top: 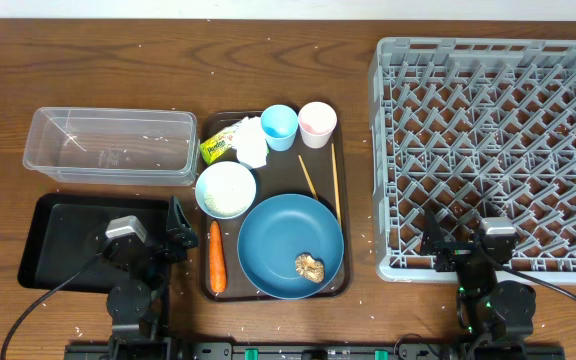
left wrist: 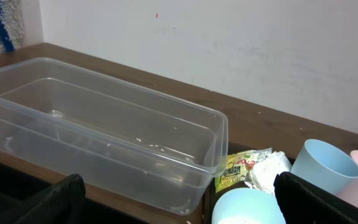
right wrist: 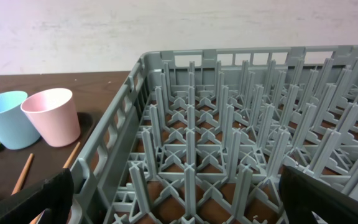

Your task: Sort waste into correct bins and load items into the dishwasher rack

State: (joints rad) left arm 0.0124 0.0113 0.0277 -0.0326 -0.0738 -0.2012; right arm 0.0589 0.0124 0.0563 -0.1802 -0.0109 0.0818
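Overhead: zero progress; rack [top: 488,150] empty, tub [top: 108,145] and black tray [top: 68,240] unloaded. On brown tray [top: 268,296]: plate [top: 278,240], bowl [top: 225,190], blue cup [top: 279,127], pink cup [top: 317,124], chopsticks [top: 334,180], carrot [top: 216,257], wrapper [top: 218,148], tissue [top: 251,142]. Both left hand [top: 178,235] and right hand [top: 438,243] have fingers spread, holding nothing.

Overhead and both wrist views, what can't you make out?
Overhead: tan scrap on the blue plate, too small to identify; tissue covers part of the snack wrapper.
Left wrist: white bowl cut off by the bottom edge, inside mostly unseen.
Right wrist: chopsticks, lower ends hidden behind a finger.
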